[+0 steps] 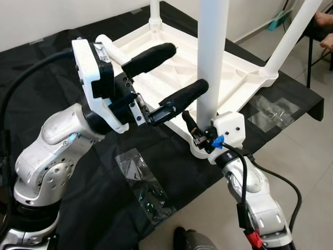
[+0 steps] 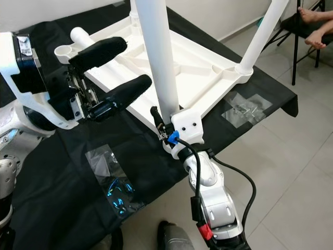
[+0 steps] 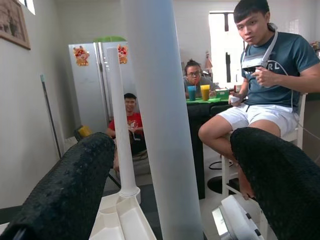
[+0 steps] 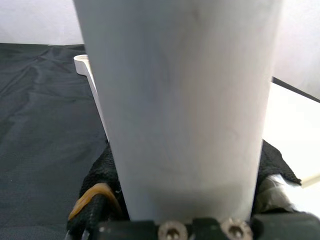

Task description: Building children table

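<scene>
I see the white tabletop [image 1: 229,70] lying upside down on a black cloth [image 1: 47,83] spread over a table [image 1: 312,156], with three white legs standing up from its corners. The near leg [image 1: 212,62] rises upright from the corner socket closest to me, and my right gripper [image 1: 200,136] is clamped around its base; in the right wrist view the leg [image 4: 182,105] sits squeezed between the black pads [image 4: 97,175] on either side. The far leg [image 1: 154,13] stands at the back corner and the right leg [image 1: 291,39] leans up from the corner to my right. One empty socket [image 2: 65,51] shows at the tabletop's left corner. My left gripper [image 1: 166,75] hovers just left of the near leg with its two long fingers spread wide, touching nothing; through its wrist camera the near leg [image 3: 160,120] stands between the fingers [image 3: 65,195]. On the cloth, one clear plastic bag [image 1: 143,185] lies near the front edge and another bag [image 1: 270,112] rests beside the tabletop on my right. Across the room three people sit by a fridge [image 3: 95,85] and a dining table [image 3: 210,102].
</scene>
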`<state>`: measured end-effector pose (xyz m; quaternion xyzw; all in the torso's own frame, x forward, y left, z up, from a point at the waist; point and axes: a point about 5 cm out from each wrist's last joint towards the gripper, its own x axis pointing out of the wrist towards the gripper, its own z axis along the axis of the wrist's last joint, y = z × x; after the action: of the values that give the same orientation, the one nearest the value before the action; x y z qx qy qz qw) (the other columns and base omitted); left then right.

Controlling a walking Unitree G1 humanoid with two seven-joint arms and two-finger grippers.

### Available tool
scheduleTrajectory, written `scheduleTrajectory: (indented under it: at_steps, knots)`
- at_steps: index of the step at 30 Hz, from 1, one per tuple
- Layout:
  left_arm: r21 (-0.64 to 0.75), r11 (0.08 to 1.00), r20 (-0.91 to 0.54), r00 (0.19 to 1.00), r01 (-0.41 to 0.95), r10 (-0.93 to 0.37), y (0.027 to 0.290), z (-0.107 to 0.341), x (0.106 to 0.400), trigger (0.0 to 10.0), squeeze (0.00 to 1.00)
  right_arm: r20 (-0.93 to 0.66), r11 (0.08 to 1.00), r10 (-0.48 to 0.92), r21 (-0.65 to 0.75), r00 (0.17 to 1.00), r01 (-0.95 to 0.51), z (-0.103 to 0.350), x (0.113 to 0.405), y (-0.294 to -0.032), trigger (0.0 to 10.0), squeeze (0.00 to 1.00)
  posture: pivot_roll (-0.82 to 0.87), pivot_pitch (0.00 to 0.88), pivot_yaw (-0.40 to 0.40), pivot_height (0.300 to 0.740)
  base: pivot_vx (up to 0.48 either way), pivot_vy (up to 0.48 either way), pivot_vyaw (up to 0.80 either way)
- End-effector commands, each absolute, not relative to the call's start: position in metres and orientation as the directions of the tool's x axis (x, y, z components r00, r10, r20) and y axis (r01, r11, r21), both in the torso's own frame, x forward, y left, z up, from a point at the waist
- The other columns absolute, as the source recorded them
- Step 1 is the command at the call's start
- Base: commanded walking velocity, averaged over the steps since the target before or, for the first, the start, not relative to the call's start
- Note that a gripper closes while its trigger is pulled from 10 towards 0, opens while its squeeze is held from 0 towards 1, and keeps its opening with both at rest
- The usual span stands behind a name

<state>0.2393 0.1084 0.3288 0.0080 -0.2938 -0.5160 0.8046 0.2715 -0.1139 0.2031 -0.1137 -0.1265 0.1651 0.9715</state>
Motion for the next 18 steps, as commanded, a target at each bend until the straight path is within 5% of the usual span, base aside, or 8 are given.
scheduleTrajectory:
  at_steps: [1,18]
  knots:
    - [0.331,0.465,0.468,0.285,0.821,-0.837,0.106,0.33,0.24,10.0,0.0,0.113,0.925,0.326,-0.244,0.939,-0.291,0.183,0.274,-0.116,10.0,0.0,0.0,0.222,-0.02,0.74,0.0,0.0,0.0]
    - [0.398,0.463,0.38,0.316,0.792,-0.869,0.08,0.354,0.272,10.0,0.0,0.114,0.926,0.325,-0.239,0.939,-0.291,0.182,0.276,-0.113,10.0,0.0,0.01,0.221,-0.017,0.74,0.0,0.0,0.0]
